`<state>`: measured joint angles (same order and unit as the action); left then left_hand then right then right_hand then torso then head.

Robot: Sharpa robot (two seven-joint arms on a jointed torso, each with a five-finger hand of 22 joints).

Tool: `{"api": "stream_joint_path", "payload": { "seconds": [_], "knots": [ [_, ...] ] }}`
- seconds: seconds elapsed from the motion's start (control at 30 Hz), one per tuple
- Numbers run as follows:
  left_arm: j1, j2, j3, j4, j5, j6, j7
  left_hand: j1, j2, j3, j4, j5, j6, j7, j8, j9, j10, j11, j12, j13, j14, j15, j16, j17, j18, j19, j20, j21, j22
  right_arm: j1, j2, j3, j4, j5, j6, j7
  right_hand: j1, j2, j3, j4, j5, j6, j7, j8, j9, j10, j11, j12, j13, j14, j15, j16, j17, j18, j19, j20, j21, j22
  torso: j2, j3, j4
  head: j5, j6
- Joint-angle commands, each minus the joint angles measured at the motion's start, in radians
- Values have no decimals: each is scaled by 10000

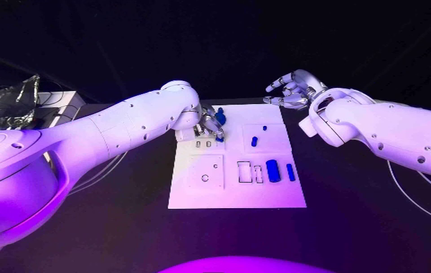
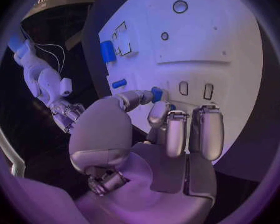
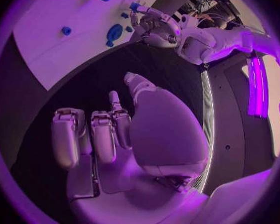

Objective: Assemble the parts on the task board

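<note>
The white task board (image 1: 235,192) lies mid-table. My left hand (image 1: 209,125) hovers over its far left corner and pinches a small blue part (image 2: 157,93) between thumb and finger, just above two small slots (image 2: 184,87). On the board's right half lie a wide blue part (image 1: 272,170), a slim blue part (image 1: 290,172), a short blue part (image 1: 254,141) and a tiny blue part (image 1: 264,127). Empty rectangular outlines (image 1: 244,171) sit beside the wide part, and a round hole (image 1: 205,177) is nearer the left. My right hand (image 1: 292,92) is raised beyond the far right corner, fingers apart, holding nothing.
A white box (image 1: 58,108) with a crinkled foil bag (image 1: 22,101) stands at the table's far left. Cables (image 1: 103,170) run along the table under my left arm. Black tabletop surrounds the board.
</note>
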<state>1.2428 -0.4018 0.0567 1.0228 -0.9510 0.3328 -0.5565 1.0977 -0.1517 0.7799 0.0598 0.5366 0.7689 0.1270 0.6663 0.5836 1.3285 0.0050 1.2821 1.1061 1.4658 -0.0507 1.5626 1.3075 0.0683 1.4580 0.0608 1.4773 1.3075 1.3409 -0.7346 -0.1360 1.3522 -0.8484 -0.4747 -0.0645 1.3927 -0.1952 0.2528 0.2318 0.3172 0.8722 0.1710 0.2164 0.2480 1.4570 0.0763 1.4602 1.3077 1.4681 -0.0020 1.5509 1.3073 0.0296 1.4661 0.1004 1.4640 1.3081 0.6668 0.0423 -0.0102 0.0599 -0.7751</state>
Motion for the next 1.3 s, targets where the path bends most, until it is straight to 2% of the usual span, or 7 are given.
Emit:
{"api": "stream_joint_path", "payload": {
  "seconds": [0.03,0.3,0.53,0.8,1.03,1.27,1.3],
  "knots": [
    [3,-157,12,245,468,-434,134,-102,7,539,-621,192,572,-483,535,1785,127,-51,117,122,1024,-92,39,2551,-205,11,-101,41,440,1,-9,6,-29,-95,151,-4,27,-89,29,10,4,-84,-10,34,-4,13,75,-34,1456,872,81,-53,1988,11,528,57,-33,1619,-37,30,19,31,1],
    [8,-846,23,1011,559,-724,23,-258,-55,544,-616,314,803,-640,745,2184,283,-185,132,180,1038,-202,63,2596,-211,32,-197,47,467,0,-59,5,-67,-85,172,-22,19,-90,29,17,2,-85,-10,40,-3,1,75,-45,1444,870,82,-55,1981,13,524,57,-40,1613,-120,87,115,22,-66],
    [3,-1200,-22,1359,421,-1055,-94,-308,-29,424,-603,237,945,-760,852,2431,375,-291,57,87,1049,-284,81,2631,-225,72,-271,66,529,-1,-101,4,-90,-83,179,-27,4,-96,26,29,-2,-89,-9,47,-2,-25,76,-72,1416,868,83,-60,1970,16,520,59,-50,1604,-138,101,149,10,-128],
    [-11,-1336,-105,1468,286,-1209,-175,-354,5,226,-579,118,1135,-872,909,2654,517,-383,25,74,1050,-360,82,2633,-234,100,-344,72,564,-2,-133,4,-92,-83,178,-28,4,-96,26,29,-2,-89,-9,47,-2,-25,76,-72,1416,868,83,-60,1970,16,520,59,-50,1604,-128,109,142,56,-179],
    [-26,-1231,-294,1386,226,-1352,-207,-347,104,-40,-545,-152,1249,-943,880,2821,622,-441,58,180,1050,-412,82,2633,-241,118,-399,73,587,-2,-122,4,-83,-83,182,-18,4,-96,26,29,-2,-89,-9,47,-2,-25,76,-72,1416,868,83,-60,1970,16,520,59,-50,1604,-121,102,131,102,-234],
    [-49,-1103,-493,1280,56,-1404,-236,-225,291,-307,-505,-1620,1376,-987,594,3055,648,-472,-3,195,1050,-439,82,2633,-250,140,-434,65,618,-2,-118,4,-74,-83,187,-12,-10,-103,25,42,-1,-93,-10,58,0,-30,76,-76,1412,868,84,-60,1970,19,516,60,-61,1595,-118,110,114,99,-277],
    [-54,-1090,-510,1268,39,-1410,-237,-219,295,-312,-504,-1682,1390,-989,583,3069,644,-474,-11,187,1050,-440,82,2633,-249,138,-435,62,615,-2,-119,4,-72,-83,188,-12,-10,-103,25,42,-1,-93,-10,58,0,-30,76,-76,1412,868,84,-60,1970,19,516,60,-61,1595,-118,111,115,93,-284]
  ]
}}
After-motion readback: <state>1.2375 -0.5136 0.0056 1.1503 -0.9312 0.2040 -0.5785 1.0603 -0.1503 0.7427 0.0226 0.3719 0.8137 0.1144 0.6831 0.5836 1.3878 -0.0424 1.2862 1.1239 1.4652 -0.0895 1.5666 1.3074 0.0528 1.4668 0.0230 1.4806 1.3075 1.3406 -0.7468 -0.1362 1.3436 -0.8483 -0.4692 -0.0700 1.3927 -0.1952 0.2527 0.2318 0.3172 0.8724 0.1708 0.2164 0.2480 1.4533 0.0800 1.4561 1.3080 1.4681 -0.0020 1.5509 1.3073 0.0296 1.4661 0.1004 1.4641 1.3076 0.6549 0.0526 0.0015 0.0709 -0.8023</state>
